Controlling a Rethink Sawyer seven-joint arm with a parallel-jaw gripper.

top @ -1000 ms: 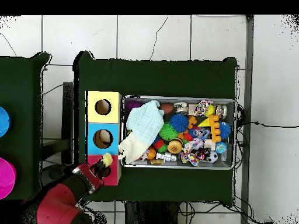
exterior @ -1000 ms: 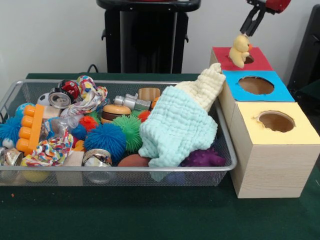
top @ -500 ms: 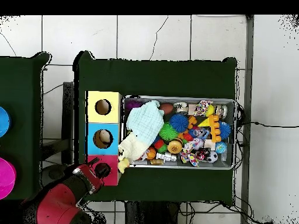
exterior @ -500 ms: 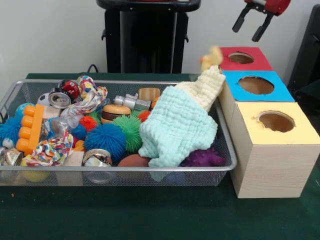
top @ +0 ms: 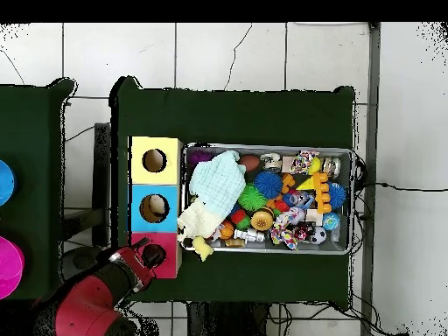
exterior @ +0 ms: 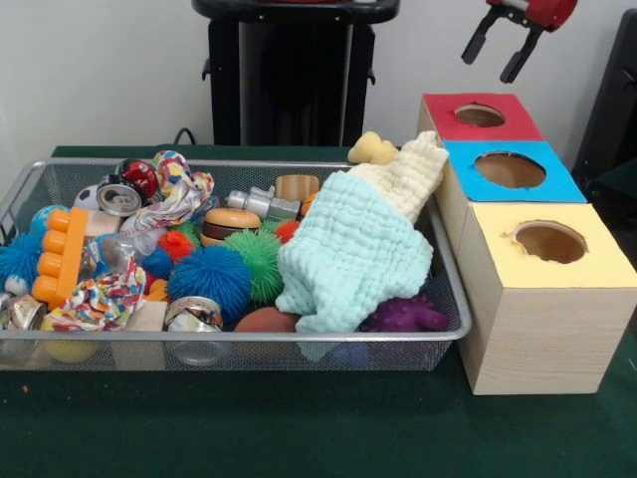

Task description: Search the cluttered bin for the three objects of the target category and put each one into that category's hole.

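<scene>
The wire mesh bin [exterior: 229, 338] holds several toys, spiky balls, cans and a mint cloth [exterior: 348, 249] over a cream cloth [exterior: 413, 169]. It also shows in the overhead view [top: 353, 201]. Three wooden boxes stand beside it, with a red-topped hole [exterior: 480, 116], a blue-topped hole [exterior: 510, 169] and a yellow-topped hole [exterior: 549, 242]. My gripper [exterior: 490, 62] is open and empty, high above the red box, which also shows in the overhead view [top: 156, 255], as does my gripper [top: 138, 262]. A yellow plush toy [exterior: 373, 149] lies against the cream cloth at the bin's back corner.
The black pedestal [exterior: 294, 75] stands behind the bin. A second green table with blue [top: 4, 182] and pink [top: 9, 267] round things is at the overhead view's left edge. The green cloth table [exterior: 299, 428] runs in front of the bin.
My gripper held the yellow plush toy over the red hole, then opened. The toy fell aside and now lies against the cream cloth at the bin's back corner.
</scene>
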